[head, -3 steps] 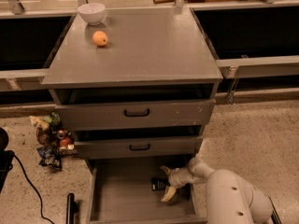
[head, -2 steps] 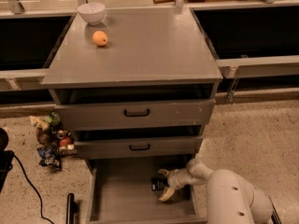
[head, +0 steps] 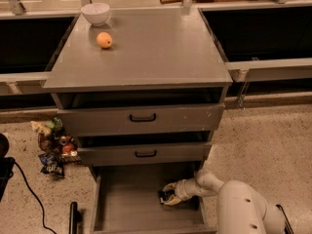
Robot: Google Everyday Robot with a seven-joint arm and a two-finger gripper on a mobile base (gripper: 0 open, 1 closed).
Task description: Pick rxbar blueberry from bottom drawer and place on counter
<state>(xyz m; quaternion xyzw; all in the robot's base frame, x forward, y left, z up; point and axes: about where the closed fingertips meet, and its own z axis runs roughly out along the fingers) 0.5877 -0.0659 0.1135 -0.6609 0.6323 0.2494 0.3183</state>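
The rxbar blueberry point(head: 164, 197) is lying in the bottom drawer point(head: 129, 201), at the gripper point(head: 170, 195); whether it is being grasped cannot be told. It is being judged light, thin, slippery; pinching across its narrow width is being advised.

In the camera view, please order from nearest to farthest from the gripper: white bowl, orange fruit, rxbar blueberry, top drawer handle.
The gripper is inside the bottom drawer, on its right side.
1. rxbar blueberry, at the gripper.
2. top drawer handle, on the cabinet front above.
3. orange fruit, on the counter, left.
4. white bowl, at the counter's back left corner.
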